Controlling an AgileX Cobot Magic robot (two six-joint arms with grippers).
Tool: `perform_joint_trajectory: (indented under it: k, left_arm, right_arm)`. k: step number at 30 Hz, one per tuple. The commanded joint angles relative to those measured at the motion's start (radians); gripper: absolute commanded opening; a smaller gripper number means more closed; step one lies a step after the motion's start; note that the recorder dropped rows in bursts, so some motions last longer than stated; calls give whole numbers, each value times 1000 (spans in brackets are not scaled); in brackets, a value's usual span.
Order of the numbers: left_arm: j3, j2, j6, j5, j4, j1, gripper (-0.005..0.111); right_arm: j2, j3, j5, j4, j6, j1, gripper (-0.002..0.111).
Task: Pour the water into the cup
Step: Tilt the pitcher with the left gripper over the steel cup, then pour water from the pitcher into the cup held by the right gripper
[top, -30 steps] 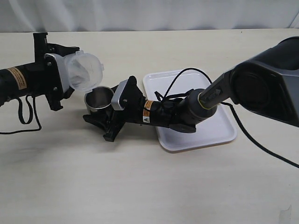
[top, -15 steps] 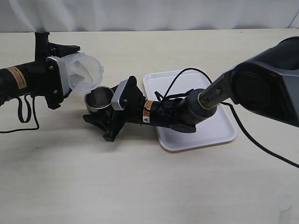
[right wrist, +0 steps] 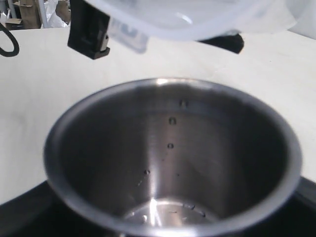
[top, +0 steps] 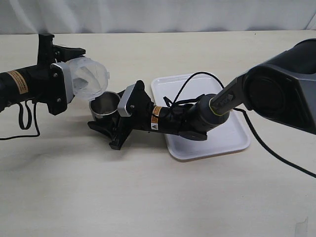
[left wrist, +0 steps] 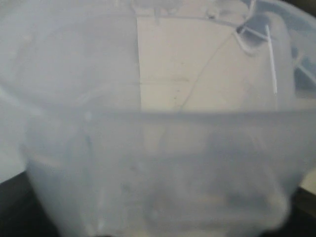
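The steel cup [top: 104, 104] stands on the table, and my right gripper [top: 105, 112] is shut around its wall. Its shiny inside [right wrist: 173, 148] fills the right wrist view. Drops cling to its wall, and a thin film of water [right wrist: 163, 215] lies on its bottom. My left gripper [top: 69, 78] is shut on a translucent plastic beaker [top: 90, 76]. The beaker is tipped on its side, with its lip [right wrist: 182, 19] just above the cup's rim. Its cloudy wall [left wrist: 158, 148] covers the left wrist view and hides the jaws. No stream of water shows.
A white tray [top: 217, 138] lies on the table under my right arm, right of the cup. A black cable [top: 24, 123] loops down from my left arm. The table's far edge meets a pale backdrop.
My left gripper has rolled at the wrist, changing the beaker's tilt over the cup. The right arm and the cup have stayed still.
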Motion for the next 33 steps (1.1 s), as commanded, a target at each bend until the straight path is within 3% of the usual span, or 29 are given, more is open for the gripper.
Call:
perform_joint_trajectory:
  k: [1,33]
  left_arm:
    - [-10,-4,7,-44,-22,-8,0]
    - [-10,-4,151,-89,-68,-8,0]
  right_arm:
    - [0,0,42,-12,-17,-3,54]
    - [0,0,42,-12,-17,-3,54]
